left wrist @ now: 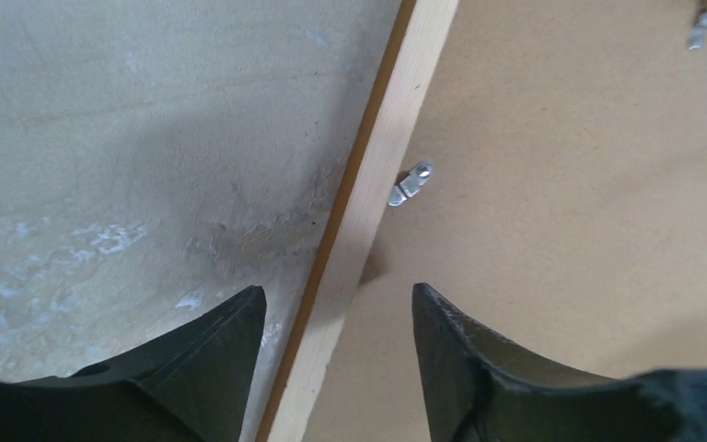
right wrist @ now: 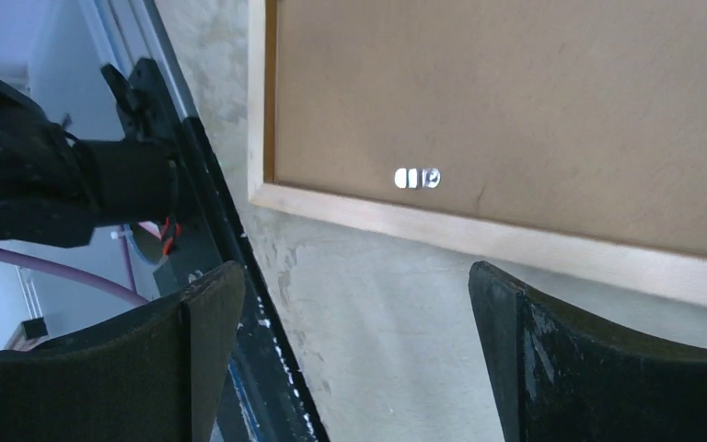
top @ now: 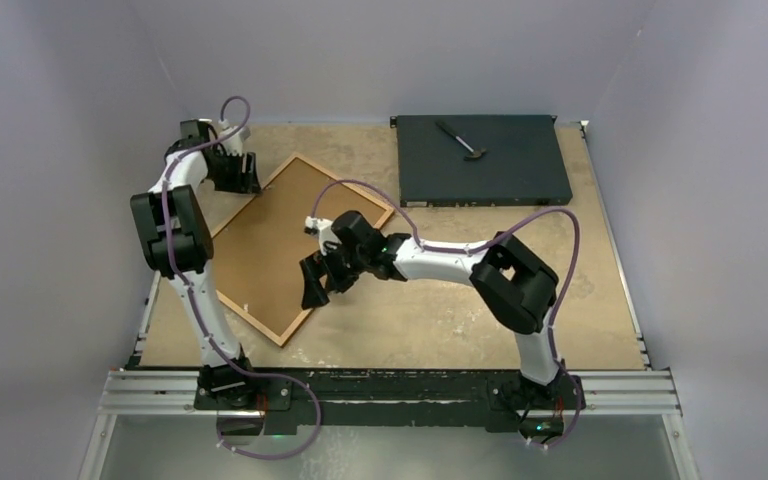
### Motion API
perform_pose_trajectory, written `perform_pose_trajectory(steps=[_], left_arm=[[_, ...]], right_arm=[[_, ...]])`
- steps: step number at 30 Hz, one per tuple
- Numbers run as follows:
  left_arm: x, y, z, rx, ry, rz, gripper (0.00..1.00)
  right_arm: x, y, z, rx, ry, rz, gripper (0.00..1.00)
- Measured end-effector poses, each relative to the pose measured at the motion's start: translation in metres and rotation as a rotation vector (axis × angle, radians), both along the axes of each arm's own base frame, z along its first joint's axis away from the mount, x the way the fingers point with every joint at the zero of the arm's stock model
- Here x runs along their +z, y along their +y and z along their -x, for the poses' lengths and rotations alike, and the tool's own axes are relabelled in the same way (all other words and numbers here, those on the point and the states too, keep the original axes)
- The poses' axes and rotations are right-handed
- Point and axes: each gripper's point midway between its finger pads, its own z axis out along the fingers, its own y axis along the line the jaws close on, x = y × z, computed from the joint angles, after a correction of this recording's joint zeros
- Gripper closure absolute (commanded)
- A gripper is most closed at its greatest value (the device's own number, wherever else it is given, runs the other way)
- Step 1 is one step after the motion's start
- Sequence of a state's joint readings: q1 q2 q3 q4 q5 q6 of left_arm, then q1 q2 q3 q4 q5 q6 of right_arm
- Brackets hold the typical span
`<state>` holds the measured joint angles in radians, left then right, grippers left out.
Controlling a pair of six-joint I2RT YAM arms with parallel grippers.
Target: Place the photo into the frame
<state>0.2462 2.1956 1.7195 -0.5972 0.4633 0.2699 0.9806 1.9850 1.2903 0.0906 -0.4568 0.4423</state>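
The frame (top: 346, 183) is lying back-up and at an angle on the table (top: 460, 320). A brown backing sheet (top: 270, 250) is filling its opening and hiding whatever is under it in all 3 views. L gripper (top: 243, 182) is hanging over the frame's far-left rail. R gripper (top: 317, 288) is hanging over the frame's near-right rail, and the R arm is covering part of that rail from the top cam.

Top cam isn't resolving either finger gap; the wrist cams are.
- **L wrist:** fingers (left wrist: 230, 350) are standing moderately apart, straddling the frame's pale rail (left wrist: 377, 184) and gripping nothing. A metal tab (left wrist: 411, 182) is sitting just inside the rail.
- **R wrist:** fingers (right wrist: 212, 313) are spreading wide, empty, just outside the frame near a corner. Another tab (right wrist: 417, 178) is showing, plus dark hardware (right wrist: 64, 184) beyond the frame, prob. an arm base.

Far-right of the frame a black flat box (top: 480, 160) is sitting w/ a small tool (top: 463, 140) on top.
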Motion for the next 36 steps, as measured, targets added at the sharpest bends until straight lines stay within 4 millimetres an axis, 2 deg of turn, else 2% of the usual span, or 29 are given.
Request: perform_pose_trajectory(steps=[3, 7, 10, 12, 15, 17, 19, 21, 24, 28, 30, 33, 36], left_arm=[[0.019, 0.000, -0.002, -0.009, -0.010, 0.008, 0.35], [0.048, -0.001, 0.014, -0.036, -0.019, 0.012, 0.33], [0.071, 0.014, 0.032, -0.043, -0.037, -0.004, 0.37], [0.077, 0.033, 0.045, -0.031, -0.043, -0.024, 0.40], [0.063, 0.062, 0.067, 0.001, -0.006, -0.051, 0.42], [0.040, 0.079, 0.086, 0.028, 0.049, -0.071, 0.43], [0.017, 0.085, 0.106, 0.039, 0.114, -0.084, 0.44], [0.004, 0.083, 0.118, 0.034, 0.152, -0.090, 0.45], [0.001, 0.081, 0.116, 0.015, 0.144, -0.102, 0.47], [0.003, 0.081, 0.106, 0.005, 0.101, -0.108, 0.54], [0.003, 0.081, 0.102, -0.001, 0.084, -0.106, 0.57], [0.001, 0.079, 0.100, -0.007, 0.071, -0.099, 0.60], [-0.006, 0.076, 0.105, -0.018, 0.078, -0.091, 0.64]], right_arm=[[0.023, 0.004, -0.018, 0.006, -0.027, -0.035, 0.07], [0.046, -0.009, -0.057, -0.044, -0.079, -0.061, 0.13], [0.052, -0.017, -0.078, -0.073, -0.112, -0.068, 0.21], [0.053, -0.015, -0.081, -0.057, -0.125, -0.069, 0.25], [0.053, 0.006, -0.078, 0.001, -0.154, -0.064, 0.34], [0.049, 0.022, -0.072, 0.040, -0.166, -0.060, 0.37], [0.041, 0.028, -0.066, 0.051, -0.167, -0.038, 0.34], [0.031, 0.028, -0.059, 0.045, -0.160, 0.007, 0.30], [0.020, 0.023, -0.061, -0.002, -0.164, 0.070, 0.28], [0.012, 0.007, -0.089, -0.136, -0.208, 0.155, 0.31], [0.014, 0.001, -0.104, -0.190, -0.236, 0.188, 0.31], [0.028, 0.004, -0.129, -0.259, -0.312, 0.206, 0.30], [0.033, 0.007, -0.133, -0.283, -0.366, 0.222, 0.31]])
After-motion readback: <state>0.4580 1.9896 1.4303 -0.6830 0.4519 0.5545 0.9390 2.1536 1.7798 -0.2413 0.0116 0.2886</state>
